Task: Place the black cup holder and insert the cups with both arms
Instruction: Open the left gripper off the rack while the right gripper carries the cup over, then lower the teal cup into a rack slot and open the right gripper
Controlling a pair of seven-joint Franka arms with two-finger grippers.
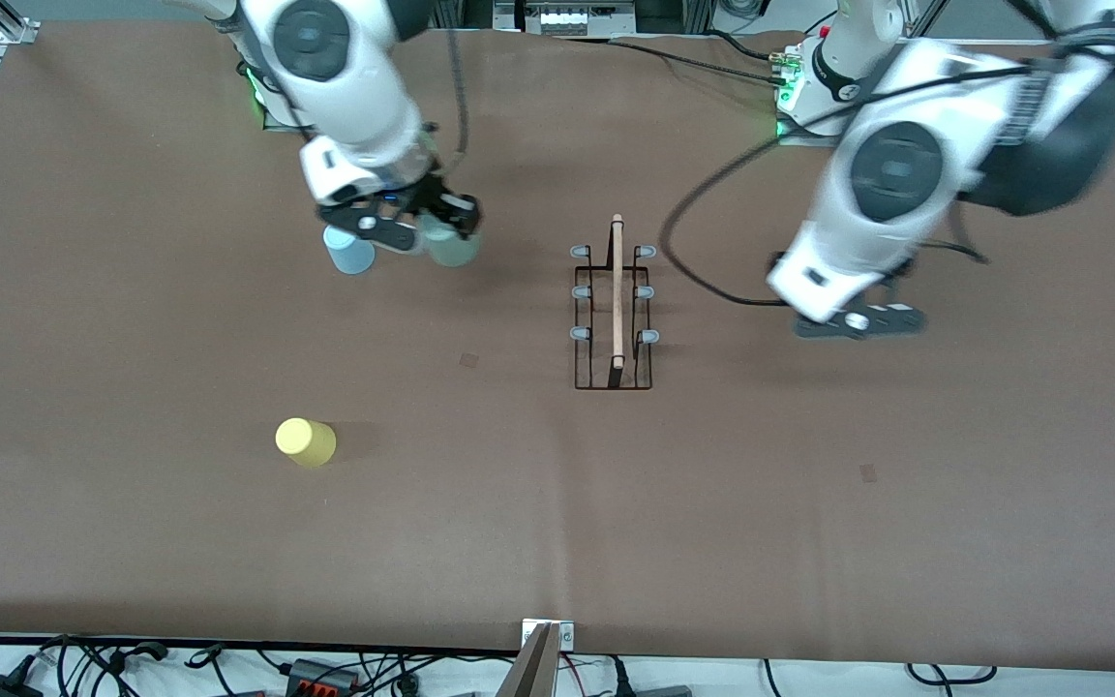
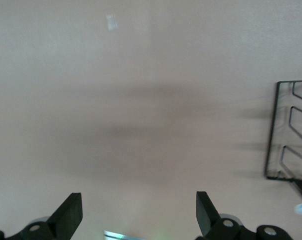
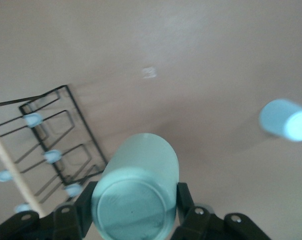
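The right hand (image 1: 427, 227), upper left of the front view, is clamped on the pale grey-green tapered plastic cup (image 3: 136, 192); the light blue plastic cup (image 1: 349, 252) is just beside it. The left hand (image 2: 139, 212), right of centre, hangs spread wide over the bare brown bench (image 1: 809, 484). The thin black wire cup holder (image 1: 614, 315) stands at centre; the yellow plastic cup (image 1: 305, 441) lies lower left.

A black wire rack (image 1: 613, 315) with a pale wooden rod and grey-tipped pegs is sitting on the plain brown table (image 1: 809, 503), alongside light blue (image 1: 350, 252), grey-green (image 1: 451, 247) and yellow (image 1: 305, 441) cups.
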